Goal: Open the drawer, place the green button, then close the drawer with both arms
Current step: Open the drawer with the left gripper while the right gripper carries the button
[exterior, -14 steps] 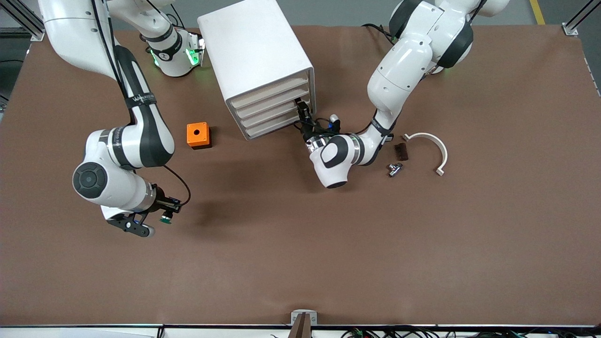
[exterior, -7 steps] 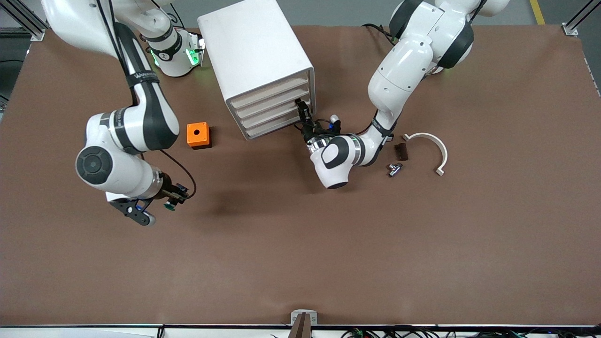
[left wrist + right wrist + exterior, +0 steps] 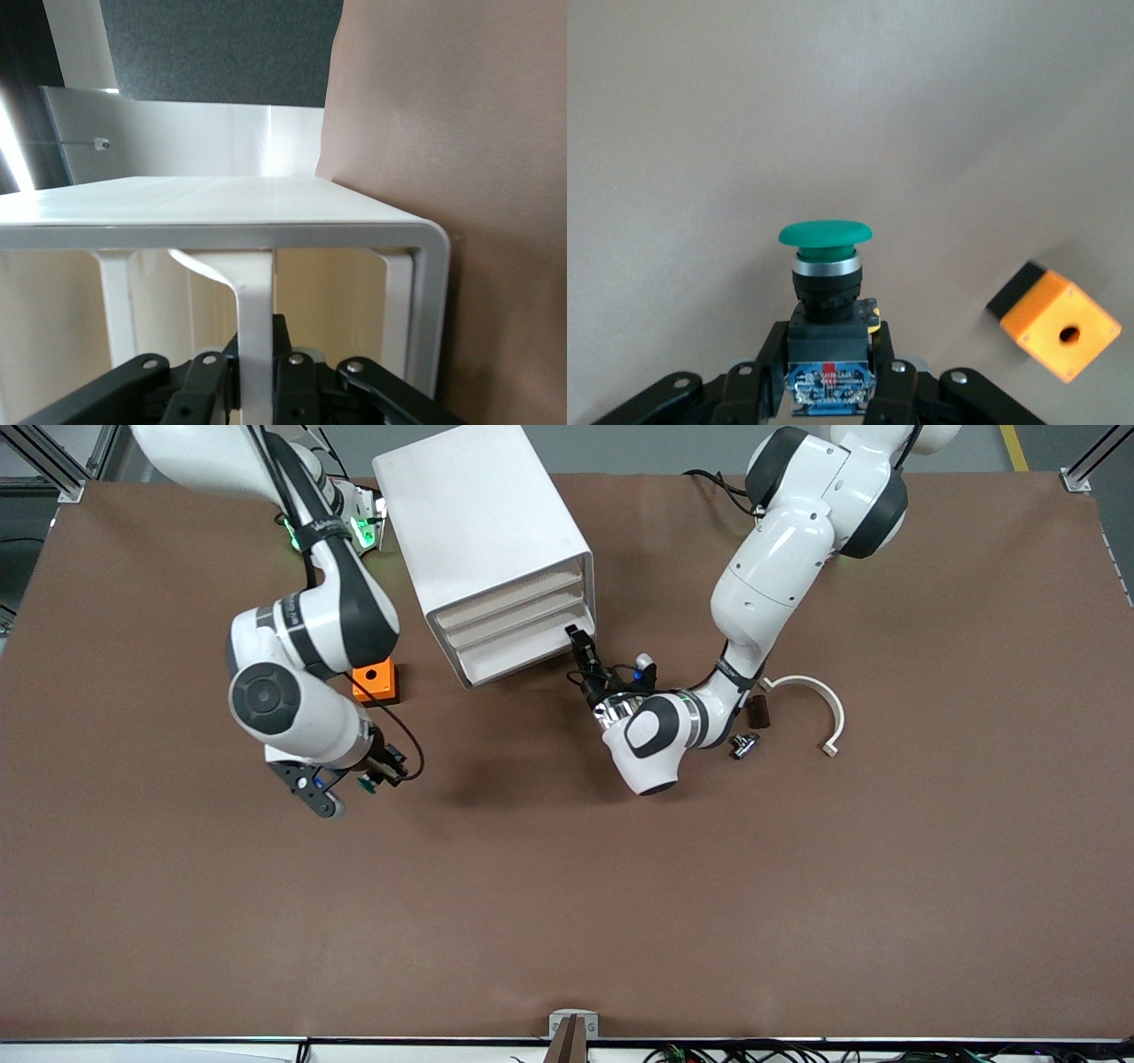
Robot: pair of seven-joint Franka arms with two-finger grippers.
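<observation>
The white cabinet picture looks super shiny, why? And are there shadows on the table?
Left wrist view: light glares off the cabinet, and the left gripper shut on the drawer's handle looks sharp. Front view: soft dark shadows lie on the table under both arms.

In the front view the right arm's forearm, upper left of centre, covers part of the orange cube, and the button below it is only a green speck, its body too small to make out. The left wrist view's bottom edge cuts off the left gripper and the lower part of the drawer. The right wrist view's bottom edge crops the right gripper.
</observation>
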